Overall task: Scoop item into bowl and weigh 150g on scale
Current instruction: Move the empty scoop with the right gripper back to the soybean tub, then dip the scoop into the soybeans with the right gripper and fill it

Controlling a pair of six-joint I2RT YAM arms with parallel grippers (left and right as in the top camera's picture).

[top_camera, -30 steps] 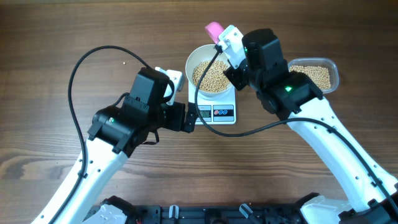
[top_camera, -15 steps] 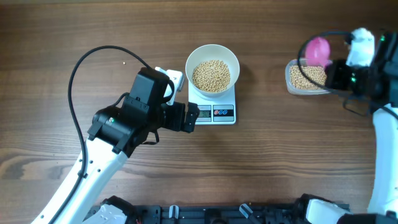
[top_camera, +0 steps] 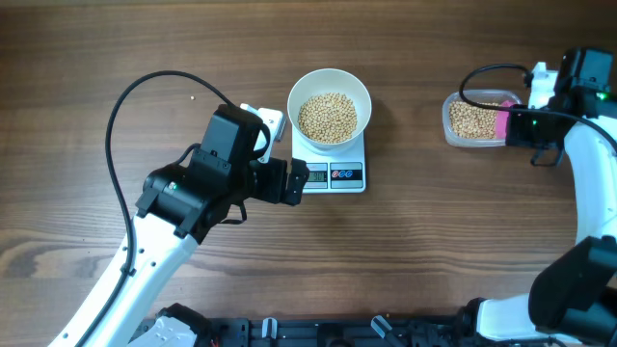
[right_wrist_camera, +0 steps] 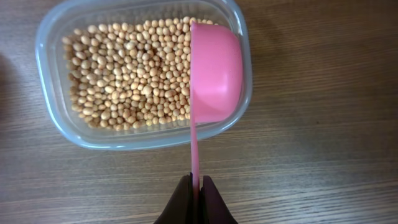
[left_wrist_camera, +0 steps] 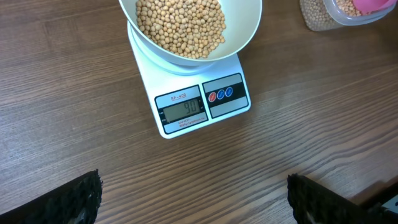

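The right pincer [right_wrist_camera: 194, 186] is clamped tight on the thin handle of a pink scoop [right_wrist_camera: 214, 68]. The cup end sits over the right end of the clear tub [right_wrist_camera: 124, 142], at the far right of the tabletop [top_camera: 434, 241]. The tub has plenty of beans [right_wrist_camera: 124, 74] in it.

With such a small grip on a long, thin handle, I'd worry the scoop twists once it digs in. A push against the tub wall could also slide or tip that light tub.

The white bowl [top_camera: 362, 89] sits on the scale [left_wrist_camera: 202, 102] well to the left, already partly filled. The display looks like about ninety, though the digits are small. A heaped scoop could drop beans on that long carry, and any that land on the wood never get weighed. Too big a load might also overshoot the target.

The left pincer [left_wrist_camera: 193, 202] hangs wide open and empty on the near side of the scale. A nudge from it could shift the bowl or upset the reading.
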